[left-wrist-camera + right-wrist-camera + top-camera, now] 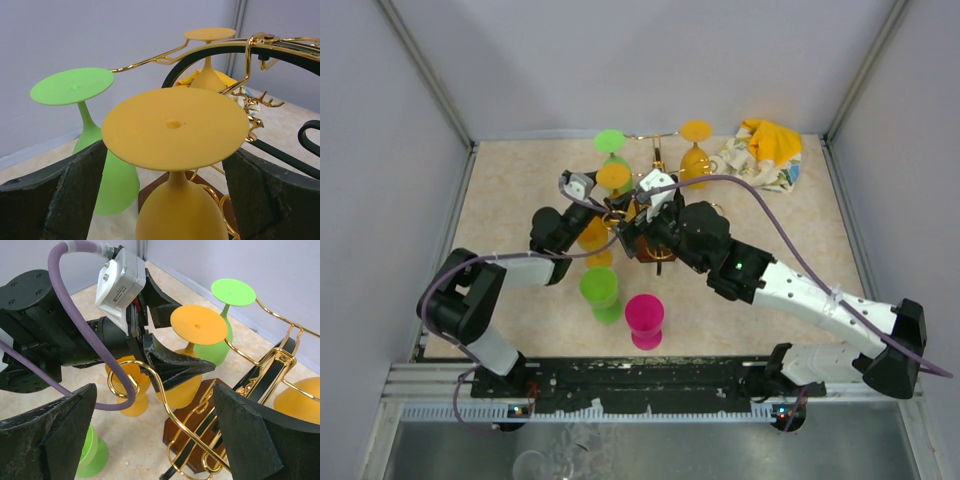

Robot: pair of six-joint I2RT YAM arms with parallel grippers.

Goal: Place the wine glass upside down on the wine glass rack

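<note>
Left hand apart astride orange wine glass, rack (largely arm-hidden overhead)

Count on the bench:
- orange wine glasses, three
- green wine glasses, two
- pink wine glass, one
- six glasses in all
- wine glass rack, one
- crumpled cloth, one
- end effectors, two: left end effector and right end effector
</note>
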